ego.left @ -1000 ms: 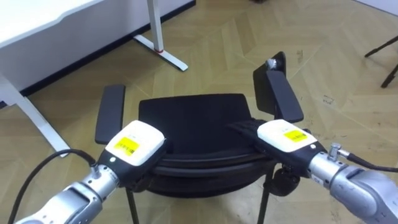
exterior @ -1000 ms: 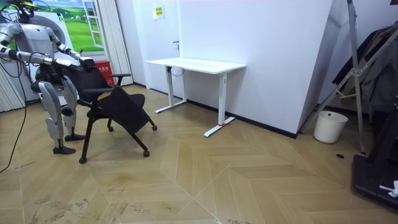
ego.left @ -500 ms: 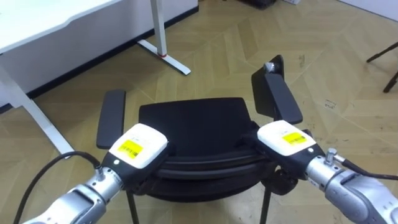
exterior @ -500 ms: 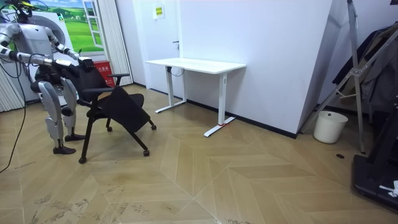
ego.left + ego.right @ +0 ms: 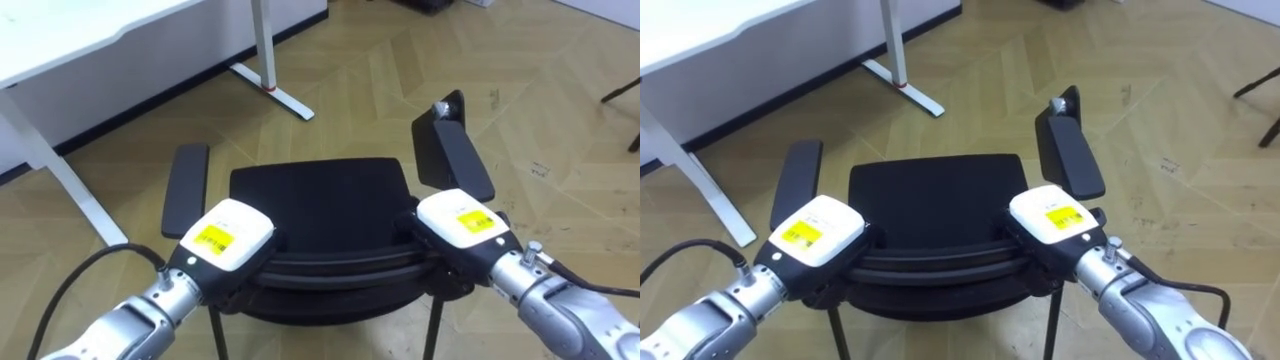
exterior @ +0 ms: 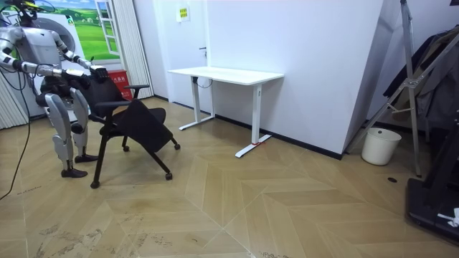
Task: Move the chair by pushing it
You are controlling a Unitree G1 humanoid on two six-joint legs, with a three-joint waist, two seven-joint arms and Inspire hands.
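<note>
Herringbone floor (image 5: pixel 560 90); white table (image 5: pixel 70 40) beyond the fingers. On the office chair (image 5: pixel 320 195) back, left hand (image 5: pixel 225 235) and right hand (image 5: pixel 462 222), fingers hidden, grip unclear; push evenly.

Both arms reach forward from the lower corners of the eye views, with the forearms angled slightly inward toward the chair (image 5: pixel 318 195). The left hand (image 5: pixel 226 236) lies back-up on the left end of the chair's top edge. The right hand (image 5: pixel 461 221) lies the same way on the right end, well apart from the left, with the wrists roughly level. In the room view the robot stands upright just behind the chair, arms held out before it.
</note>
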